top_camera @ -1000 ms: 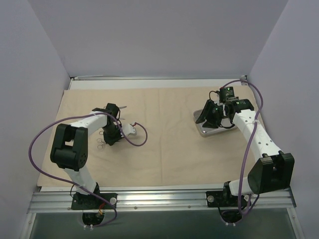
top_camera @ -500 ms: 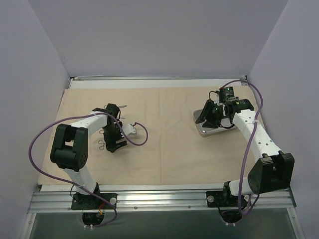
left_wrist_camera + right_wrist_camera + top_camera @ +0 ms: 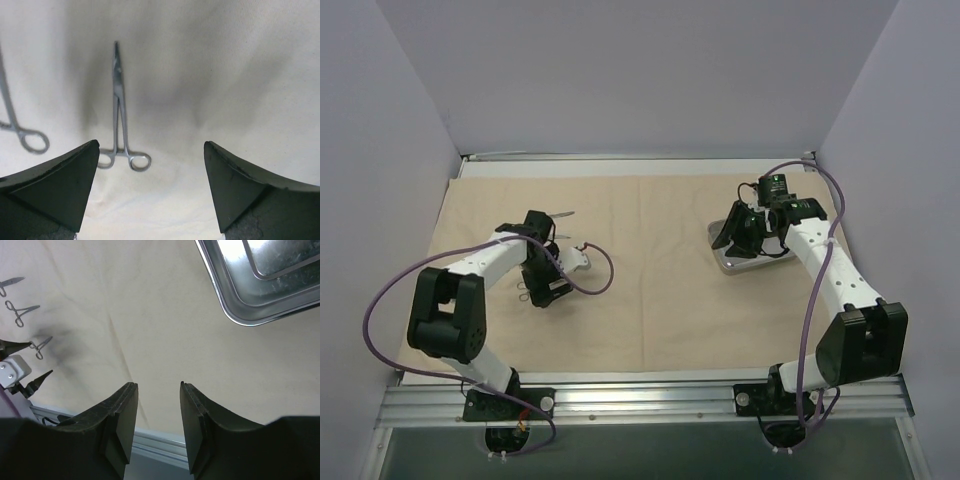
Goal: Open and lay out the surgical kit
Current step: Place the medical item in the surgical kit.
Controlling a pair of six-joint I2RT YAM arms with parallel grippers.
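- Surgical kit's beige cloth wrap lies spread flat, serving as the layout surface.
- At its 9 o'clock, ring-handled forceps lie set out; the left gripper hovers above them, wide open and empty.
- At 3 o'clock sits the steel tray; the right gripper beside it is partly open, holding nothing.

cloth wrap is plain beige all over, with soft grey shadow patches under the arms. tray is mirror-bright steel with darker grey reflections, and the ring-handled instruments are shiny silver. left tool and right tool have matte black fingers, left arm and right arm are white with black joints and purple cables, walls are pale lavender-grey, and the worktop front rail is bare aluminium silver.
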